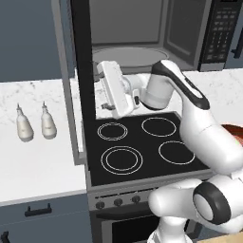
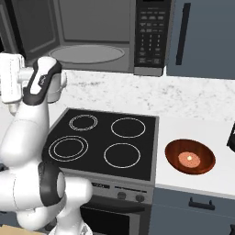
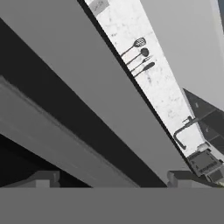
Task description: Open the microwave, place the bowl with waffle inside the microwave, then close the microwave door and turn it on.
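Microwave point(image 2: 98, 34) open: door point(image 1: 78, 80) swung out to its left hinge, standing edge-on over the left edge of the stove point(image 1: 142, 144). Interior bare, grey turntable point(image 2: 87, 53) exposed, nothing on it. Keypad panel point(image 2: 151, 32) at right, untouched as far as can be judged.

Gripper point(image 3: 113, 179) up beside the door's inner face, fingers spread wide, nothing between them. Hand view looks along the door panel toward a far wall with hanging utensils point(image 3: 140, 56) and a faucet point(image 3: 183, 129). Position reads as end of the door-opening step; hand likely parked there because the door is swung far enough.

Bowl point(image 2: 190, 156) on the counter point(image 2: 197, 114) right of the stove, well apart from the gripper. Waffle point(image 2: 190, 159) sits flat in the bowl's middle. Bowl shallow and glossy; rim pinch probably the only usable grasp, slip risk.

Two bottles point(image 1: 33, 124) on the left counter, out of the way.

Next, by judgement: swing arm across the stove to the bowl, grasp rim, carry level to keep the waffle in, set on turntable. Open door narrows the approach from the left.
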